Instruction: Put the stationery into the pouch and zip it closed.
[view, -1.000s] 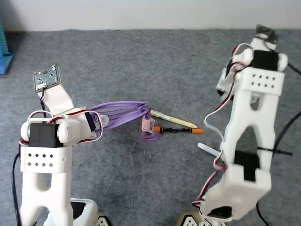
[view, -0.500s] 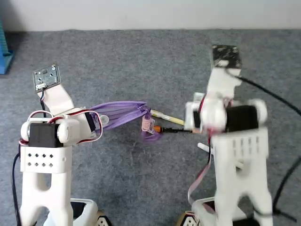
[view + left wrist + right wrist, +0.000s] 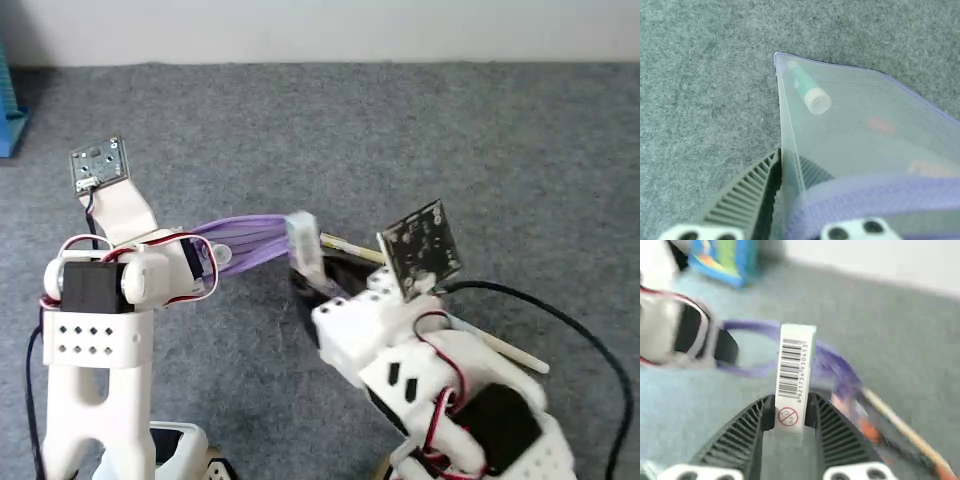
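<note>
The purple mesh pouch (image 3: pixel 255 238) is held up over the grey carpet with its mouth toward the middle. My left gripper (image 3: pixel 216 255) is shut on the left end of its rim. In the left wrist view the pouch (image 3: pixel 865 135) shows a green and white tube (image 3: pixel 807 92) inside, with my left gripper (image 3: pixel 781 167) clamped on the seam. My right gripper (image 3: pixel 308 268) hangs at the pouch mouth, shut on a white barcoded eraser (image 3: pixel 303 238). The right wrist view shows the eraser (image 3: pixel 795 372) upright between the fingers of my right gripper (image 3: pixel 790 412), just before the pouch (image 3: pixel 832 362).
A yellow pencil (image 3: pixel 350 248) lies beside the pouch mouth, partly under the right arm; the pencil (image 3: pixel 902 435) and an orange pen (image 3: pixel 870 432) also appear in the right wrist view. A white stick (image 3: pixel 505 352) lies at the right. A blue object (image 3: pixel 10 115) stands far left.
The right arm has swung from the table's right side down and leftward to the pouch mouth, carrying the white eraser. The left arm and pouch have stayed put.
</note>
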### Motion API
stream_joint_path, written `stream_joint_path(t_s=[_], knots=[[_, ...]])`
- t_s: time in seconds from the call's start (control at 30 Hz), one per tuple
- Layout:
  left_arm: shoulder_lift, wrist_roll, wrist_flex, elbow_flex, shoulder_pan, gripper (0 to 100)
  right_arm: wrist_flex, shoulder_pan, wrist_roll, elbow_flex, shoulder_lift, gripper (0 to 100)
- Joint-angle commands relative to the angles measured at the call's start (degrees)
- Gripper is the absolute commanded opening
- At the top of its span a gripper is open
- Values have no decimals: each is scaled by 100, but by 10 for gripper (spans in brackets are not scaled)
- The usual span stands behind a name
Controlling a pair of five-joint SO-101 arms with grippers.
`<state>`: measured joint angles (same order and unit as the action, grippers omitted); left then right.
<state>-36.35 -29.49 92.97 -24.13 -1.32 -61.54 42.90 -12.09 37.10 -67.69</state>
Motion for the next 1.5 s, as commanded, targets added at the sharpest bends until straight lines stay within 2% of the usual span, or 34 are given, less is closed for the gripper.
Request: stream_joint_path(t_s=[0.0, 0.2, 0.33, 0.63, 0.73, 0.87, 1.27, 1.47], knots=[[123, -44, 97, -101, -18, 12, 1771, 268, 141, 396, -119, 8], [123, -44, 97, -101, -44, 12, 4084, 585, 1222, 1275, 215, 8], [123, -44, 97, -101, -53, 12, 4752, 585, 1433, 1574, 690, 8], [123, -44, 97, -101, -53, 12, 4743, 602, 1538, 2057, 1086, 13], [123, -44, 97, -101, -53, 12, 4743, 541, 1837, 2145, 1095, 98], [123, -44, 97, -101, -53, 12, 4734, 462, 1864, 2136, 1068, 223], [123, -44, 97, -101, -53, 12, 4708, 453, 1864, 2119, 426, 121], [123, -44, 97, -101, -53, 12, 3635, 479, 1846, 2119, -453, 58]])
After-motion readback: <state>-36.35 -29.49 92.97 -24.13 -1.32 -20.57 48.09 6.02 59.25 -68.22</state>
